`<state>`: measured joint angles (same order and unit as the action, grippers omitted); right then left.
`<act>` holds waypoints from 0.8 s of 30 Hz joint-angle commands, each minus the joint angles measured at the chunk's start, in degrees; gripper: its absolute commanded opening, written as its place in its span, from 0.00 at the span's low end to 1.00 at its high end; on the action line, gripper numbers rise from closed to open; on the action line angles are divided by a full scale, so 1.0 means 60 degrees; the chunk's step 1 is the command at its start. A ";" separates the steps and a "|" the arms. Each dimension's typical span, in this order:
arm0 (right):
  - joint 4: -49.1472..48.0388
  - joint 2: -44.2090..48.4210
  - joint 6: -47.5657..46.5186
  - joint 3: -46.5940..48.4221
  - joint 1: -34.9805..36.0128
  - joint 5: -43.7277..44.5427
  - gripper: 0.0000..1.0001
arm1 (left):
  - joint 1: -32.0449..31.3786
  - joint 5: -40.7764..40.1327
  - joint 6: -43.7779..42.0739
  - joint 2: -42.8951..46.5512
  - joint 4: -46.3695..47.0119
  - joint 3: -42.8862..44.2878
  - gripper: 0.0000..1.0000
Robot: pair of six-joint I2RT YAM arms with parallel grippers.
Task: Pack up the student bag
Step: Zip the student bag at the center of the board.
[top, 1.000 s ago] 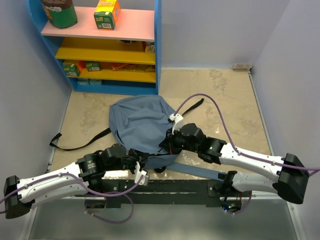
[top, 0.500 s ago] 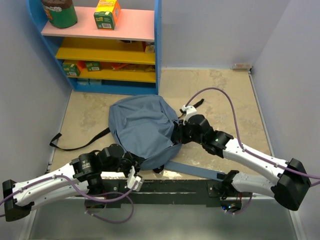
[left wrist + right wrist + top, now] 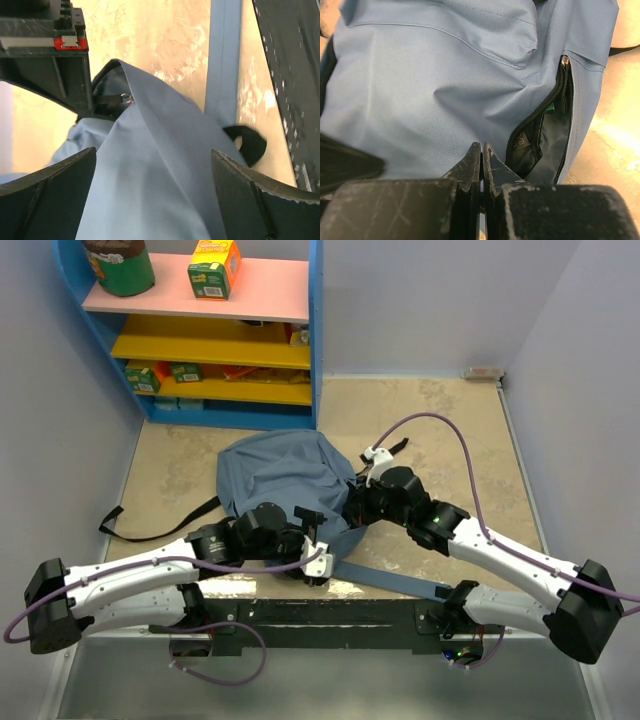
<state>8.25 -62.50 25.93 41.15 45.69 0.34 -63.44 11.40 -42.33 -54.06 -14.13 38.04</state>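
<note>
The student bag (image 3: 268, 478) is a slate-blue fabric backpack lying flat mid-table. My left gripper (image 3: 310, 543) hangs open over its near right edge. In the left wrist view the dark fingers (image 3: 265, 200) stand wide apart with the bag's cloth (image 3: 165, 190) between them, untouched by the pads. My right gripper (image 3: 352, 512) is at the bag's right side. In the right wrist view its jaws (image 3: 481, 148) are shut, tips against the blue fabric (image 3: 420, 85), beside a half-open zipper pocket (image 3: 545, 135). I see nothing pinched between them.
A flat blue shoulder strap (image 3: 390, 582) runs right along the near edge, with a black buckle (image 3: 247, 142) by it. A black cord (image 3: 150, 530) trails left. A blue shelf unit (image 3: 220, 330) with boxes and a jar stands at the back left. Walls close both sides.
My left gripper has opened wide and swung right and forward over the bag's near edge. The right gripper moved up to the bag's right side within the last second, staying shut.
</note>
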 commanded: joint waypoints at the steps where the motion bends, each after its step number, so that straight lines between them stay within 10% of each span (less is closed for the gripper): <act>1: -0.0759 0.0529 0.0175 0.0086 -0.0072 -0.0012 0.00 | -0.0193 -0.0303 0.2961 -0.0554 0.1754 0.0237 1.00; 24: -0.1317 0.1452 0.0394 -0.0925 -0.0071 -0.0701 0.00 | -0.0018 -0.0361 0.4989 -0.2605 0.3763 -0.0276 0.64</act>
<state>3.62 -55.75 27.62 36.12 45.58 -2.66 -63.42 8.82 -12.43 -69.04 6.37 35.53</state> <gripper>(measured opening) 0.011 0.675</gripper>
